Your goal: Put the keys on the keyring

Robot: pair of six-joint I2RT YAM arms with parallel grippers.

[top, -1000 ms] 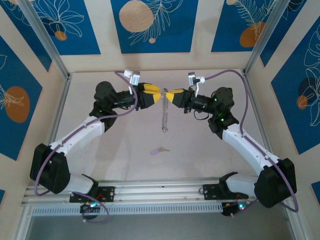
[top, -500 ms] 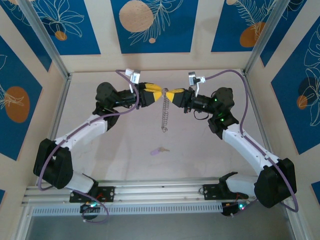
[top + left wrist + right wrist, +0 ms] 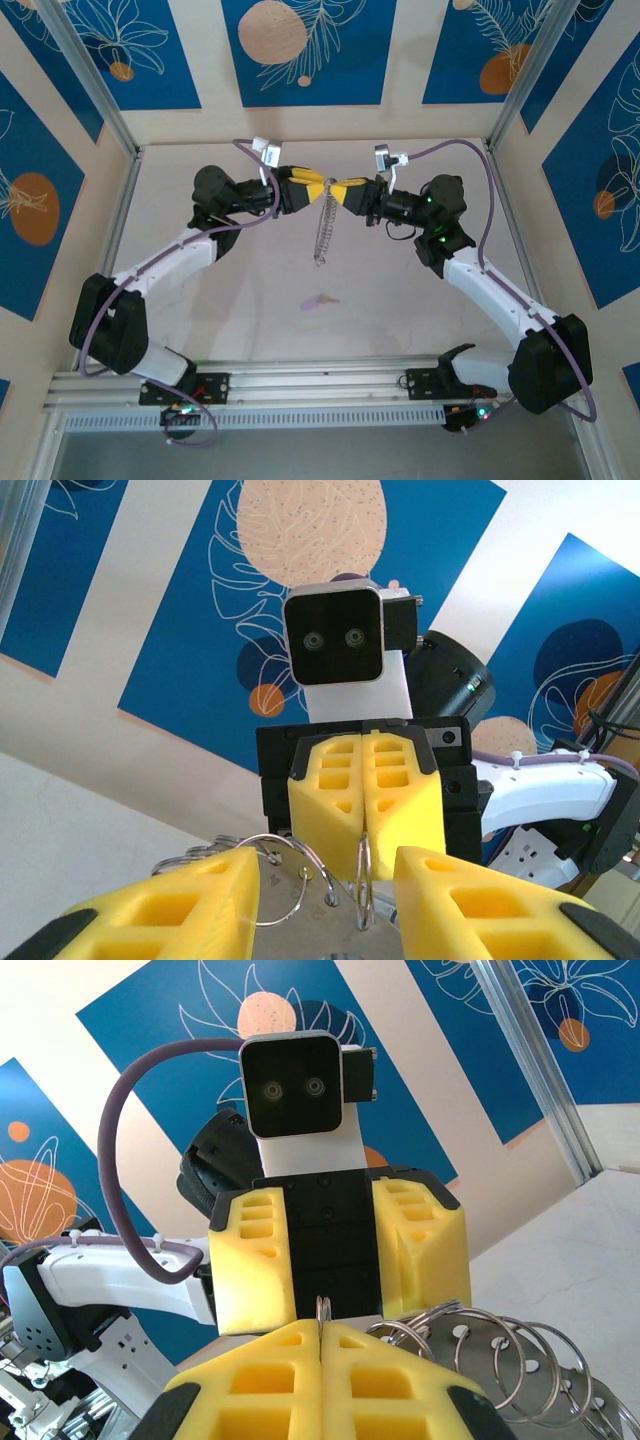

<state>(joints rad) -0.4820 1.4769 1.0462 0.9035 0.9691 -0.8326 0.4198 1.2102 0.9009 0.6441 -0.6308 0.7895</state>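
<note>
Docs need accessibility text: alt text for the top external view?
Two robot arms meet above the table, left gripper and right gripper tip to tip, the keyring dangling between them. A small lilac key lies nearer the bases.

White arms point(image 3: 490, 290), black joints point(image 3: 550, 365), yellow claw fingers point(image 3: 330, 795), purple cables point(image 3: 112, 1160)

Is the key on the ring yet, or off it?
Off: the key lies alone on the table, well apart from the hanging ring.
</note>
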